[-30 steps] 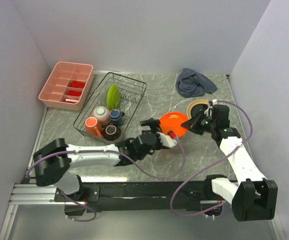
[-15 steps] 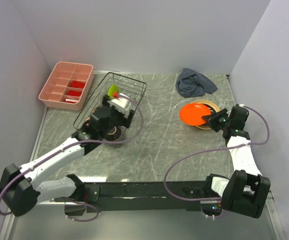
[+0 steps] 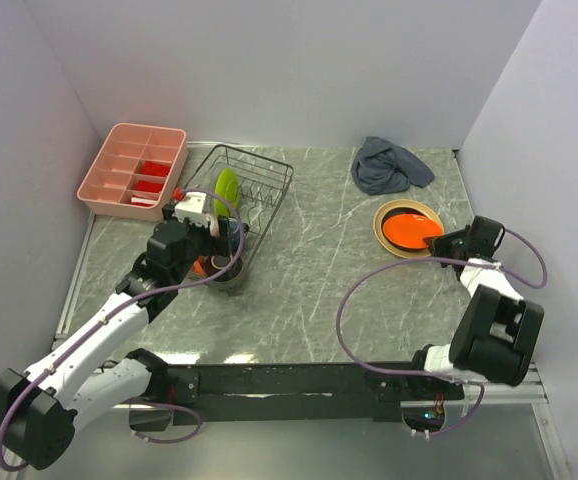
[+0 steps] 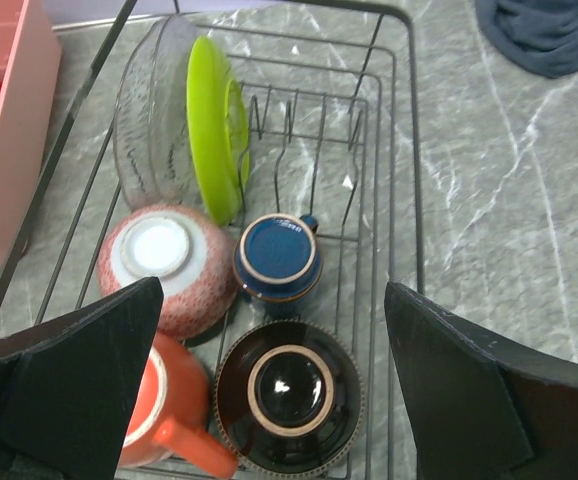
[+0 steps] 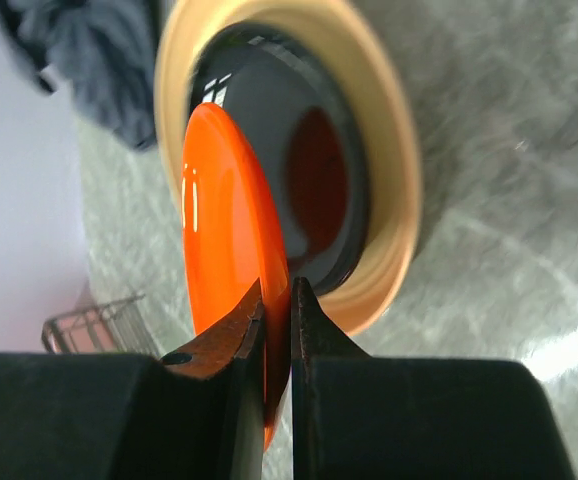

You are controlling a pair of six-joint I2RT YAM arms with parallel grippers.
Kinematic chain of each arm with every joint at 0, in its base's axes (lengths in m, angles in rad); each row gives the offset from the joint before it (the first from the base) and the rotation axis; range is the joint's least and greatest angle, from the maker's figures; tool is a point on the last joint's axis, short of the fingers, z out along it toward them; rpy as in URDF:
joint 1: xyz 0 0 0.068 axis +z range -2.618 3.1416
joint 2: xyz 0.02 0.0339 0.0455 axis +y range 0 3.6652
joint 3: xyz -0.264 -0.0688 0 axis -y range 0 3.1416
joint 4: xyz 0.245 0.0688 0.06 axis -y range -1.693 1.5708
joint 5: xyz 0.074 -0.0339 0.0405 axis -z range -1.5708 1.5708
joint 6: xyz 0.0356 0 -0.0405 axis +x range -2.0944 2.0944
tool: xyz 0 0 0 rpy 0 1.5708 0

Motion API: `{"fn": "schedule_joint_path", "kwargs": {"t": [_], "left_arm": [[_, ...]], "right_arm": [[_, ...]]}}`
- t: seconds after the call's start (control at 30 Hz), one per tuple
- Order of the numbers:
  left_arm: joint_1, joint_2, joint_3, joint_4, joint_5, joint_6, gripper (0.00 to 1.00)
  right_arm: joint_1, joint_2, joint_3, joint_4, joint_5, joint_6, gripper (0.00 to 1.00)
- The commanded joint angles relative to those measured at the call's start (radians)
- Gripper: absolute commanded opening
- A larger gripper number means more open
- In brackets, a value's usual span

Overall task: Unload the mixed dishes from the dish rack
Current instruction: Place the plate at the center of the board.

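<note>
Six pieces in the dish rack (image 3: 262, 190), at the far left of the counter (image 3: 319, 260), do I count well?

Yes. A lime green plate (image 4: 214, 125) and a clear glass dish (image 4: 149, 120) stand on edge at the far end. Nearer, a pinkish bowl (image 4: 164, 265), a dark blue cup (image 4: 277, 258) and a dark brown bowl (image 4: 289, 395) are all bottom up. An orange mug (image 4: 164, 405) is in the near left corner.

Is there any writing?

Only a small mark on the base of the blue cup, too small to read.

And the claws?

The left claw (image 4: 272, 290) hangs above the rack, its fingers spread wide. The right claw (image 5: 277, 290) pinches the rim of an orange plate (image 5: 224, 230). This plate is over a black plate that lies in the large tan-yellow plate (image 5: 384, 170), on the counter at the right, near the grey cloth (image 3: 389, 165).
</note>
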Motion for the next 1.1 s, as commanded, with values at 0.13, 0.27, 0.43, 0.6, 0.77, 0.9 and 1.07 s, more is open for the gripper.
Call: {"fn": "schedule_joint_path", "kwargs": {"t": [0.13, 0.27, 0.43, 0.6, 0.77, 0.9, 1.07], "left_arm": [[0.004, -0.021, -0.032, 0.064, -0.032, -0.007, 1.0], [0.004, -0.015, -0.035, 0.072, -0.029, -0.004, 0.99], [0.003, 0.002, -0.03, 0.077, -0.023, -0.003, 0.99], [0.004, 0.022, -0.022, 0.078, -0.023, -0.003, 0.99], [0.003, 0.035, -0.018, 0.078, -0.018, -0.003, 0.99], [0.003, 0.039, -0.016, 0.075, -0.02, -0.001, 0.99], [0.003, 0.037, -0.015, 0.071, -0.023, 0.0, 0.99]], "right_arm": [[-0.012, 0.194, 0.114, 0.137, 0.002, 0.047, 0.09], [-0.01, 0.236, 0.152, 0.092, -0.003, 0.001, 0.3], [-0.009, 0.251, 0.204, -0.01, 0.003, -0.072, 0.49], [0.005, 0.216, 0.223, -0.108, 0.058, -0.136, 0.59], [0.051, 0.254, 0.301, -0.247, 0.124, -0.237, 0.67], [0.085, 0.269, 0.352, -0.28, 0.156, -0.266, 0.72], [0.105, 0.289, 0.393, -0.314, 0.181, -0.286, 0.76]]}}
